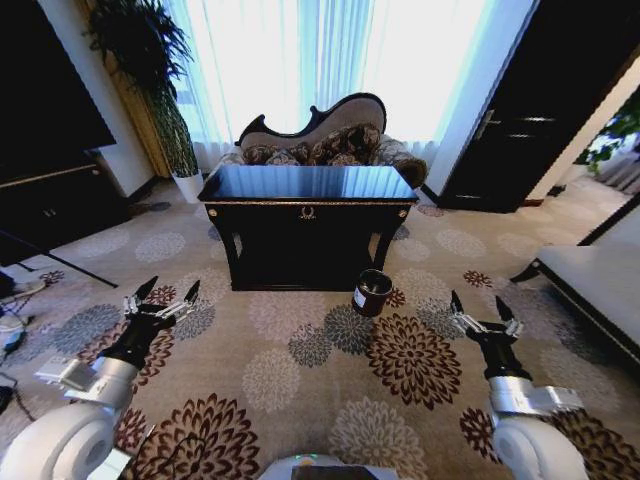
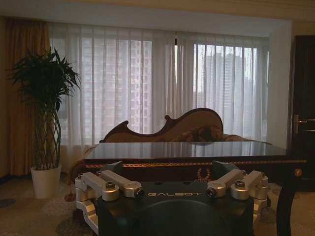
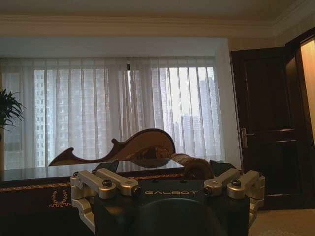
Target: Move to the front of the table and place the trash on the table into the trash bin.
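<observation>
The glossy black table [image 1: 308,185] stands ahead across the carpet, its gold emblem facing me. Its top [image 2: 187,150] reflects the window, and the trash is out of view from this distance. The dark maroon trash bin [image 1: 372,292] with a white label sits on the carpet at the table's front right corner. My left gripper [image 1: 170,290] hangs low at the left, open and empty, well short of the table. My right gripper [image 1: 478,305] is low at the right, also open and empty, right of the bin. The table's front edge [image 3: 29,189] lies beyond the right gripper.
A curved sofa [image 1: 330,140] sits behind the table against the curtained window. A tall plant in a white pot [image 1: 188,185] stands at the back left, a dark cabinet [image 1: 50,200] at the left, a bench [image 1: 590,280] at the right. Open flowered carpet [image 1: 320,350] lies between me and the table.
</observation>
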You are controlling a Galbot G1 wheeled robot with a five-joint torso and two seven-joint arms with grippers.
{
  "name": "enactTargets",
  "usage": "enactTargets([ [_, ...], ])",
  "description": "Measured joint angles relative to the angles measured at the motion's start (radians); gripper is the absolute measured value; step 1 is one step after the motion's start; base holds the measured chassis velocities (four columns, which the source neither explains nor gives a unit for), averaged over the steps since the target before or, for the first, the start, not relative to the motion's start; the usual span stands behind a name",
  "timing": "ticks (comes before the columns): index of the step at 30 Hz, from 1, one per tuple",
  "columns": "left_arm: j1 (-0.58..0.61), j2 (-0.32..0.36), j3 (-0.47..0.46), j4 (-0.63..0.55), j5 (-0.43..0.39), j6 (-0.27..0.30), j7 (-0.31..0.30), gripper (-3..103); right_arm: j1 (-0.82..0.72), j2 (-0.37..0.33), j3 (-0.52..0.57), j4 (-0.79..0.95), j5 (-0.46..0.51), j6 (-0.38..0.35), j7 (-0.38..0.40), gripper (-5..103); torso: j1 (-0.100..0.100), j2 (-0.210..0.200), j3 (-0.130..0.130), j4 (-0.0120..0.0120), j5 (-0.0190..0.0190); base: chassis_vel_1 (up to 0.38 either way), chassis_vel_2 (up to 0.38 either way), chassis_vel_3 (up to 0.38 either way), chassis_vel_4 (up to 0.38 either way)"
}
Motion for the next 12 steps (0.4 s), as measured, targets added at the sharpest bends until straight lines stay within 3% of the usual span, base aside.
enactTargets([
  [12,0.000,0.000,0.000,0.000,0.000,0.000,0.000,100,0.000,0.000,0.000,0.000,0.000,0.000,0.000,100,0.000,0.000,0.000,0.0000,0.0000,0.000,0.000,0.000,0.000],
])
